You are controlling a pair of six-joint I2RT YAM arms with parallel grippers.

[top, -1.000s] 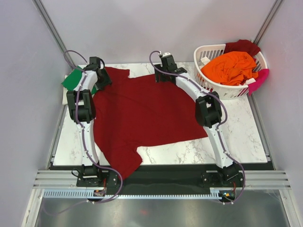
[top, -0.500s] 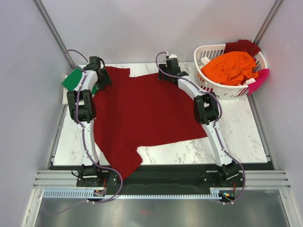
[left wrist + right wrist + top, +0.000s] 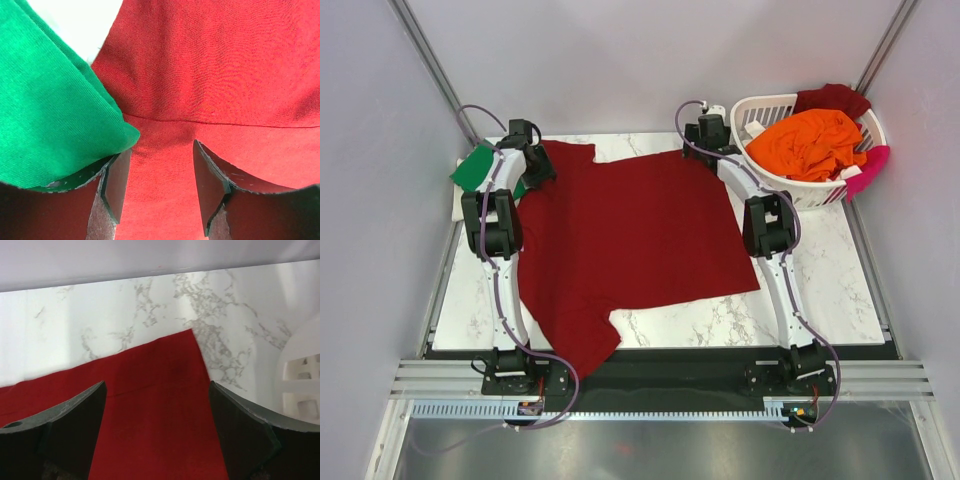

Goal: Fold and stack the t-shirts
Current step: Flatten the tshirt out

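Observation:
A large dark red t-shirt [image 3: 620, 240] lies spread flat on the marble table [image 3: 820, 290]. My left gripper [image 3: 538, 168] hovers low at its far left part, jaws apart, with the red cloth [image 3: 225, 75] lying under them and nothing pinched between. A bright green t-shirt [image 3: 475, 168] lies just left of it, and its edge [image 3: 45, 100] overlaps my left finger. My right gripper [image 3: 705, 140] stands open above the red shirt's far right corner [image 3: 155, 430], holding nothing.
A white slotted laundry basket [image 3: 790, 192] stands at the back right, close to my right gripper, its wall [image 3: 300, 385] showing in the right wrist view. It holds an orange t-shirt [image 3: 810, 140], a dark red one [image 3: 832, 98] and a pink one [image 3: 868, 168] hanging over the rim.
My right gripper moved right toward the basket, passing open over the red shirt's far edge. The left arm stayed put.

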